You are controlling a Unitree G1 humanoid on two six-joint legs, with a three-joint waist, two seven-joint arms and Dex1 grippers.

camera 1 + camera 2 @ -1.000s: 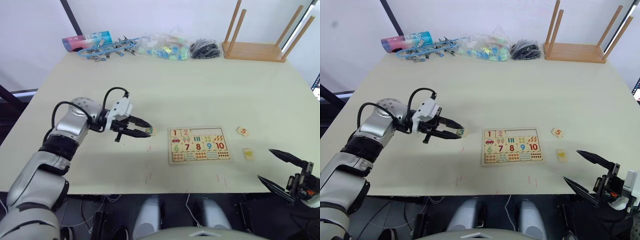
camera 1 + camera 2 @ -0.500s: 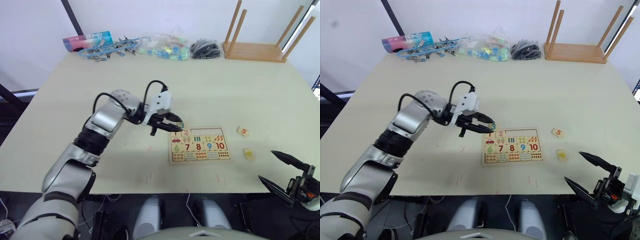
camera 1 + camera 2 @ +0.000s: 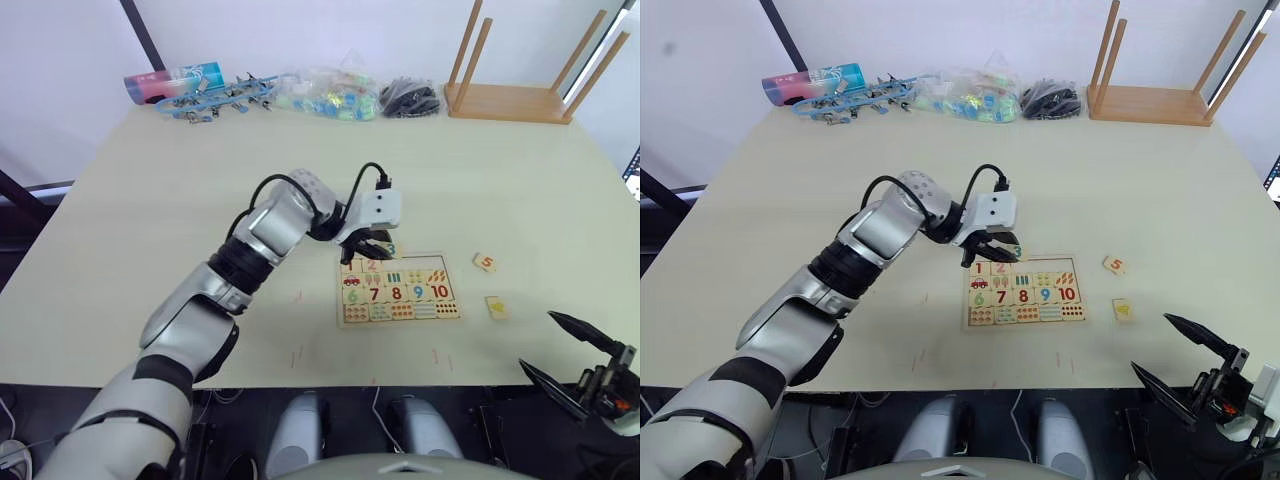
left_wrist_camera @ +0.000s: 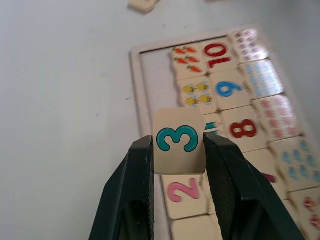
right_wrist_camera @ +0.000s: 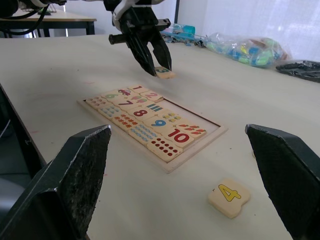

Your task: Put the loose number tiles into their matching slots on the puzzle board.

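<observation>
Left end effector clamps the 3 tile between both black fingers, held over the top row of the puzzle board at centre frame in the eye views; from the right wrist view the tile is above the board, not seated. In the eye views the fingers and white wrist housing cover most of the tile, but the blue-green digit 3 shows beside the fingertips. Board top row: 1 tile and 2 tile seated at its left end, the slots to their right bare; part of that row is hidden behind the left end effector. Rows below carry 6–10 and picture and dot tiles, small print hard to read. Right end effector spread wide at lower right of the frame, holding nothing, partly cut off by the frame edge. 5 tile lies on the bench just right of the board; 4 tile lies below it, its digit unreadable in the eye views, clear in the right wrist view. Wooden stand with dowels upper right, most dowel tops in view. Clutter of bags and clips along the far edge, contents hard to tell.
</observation>
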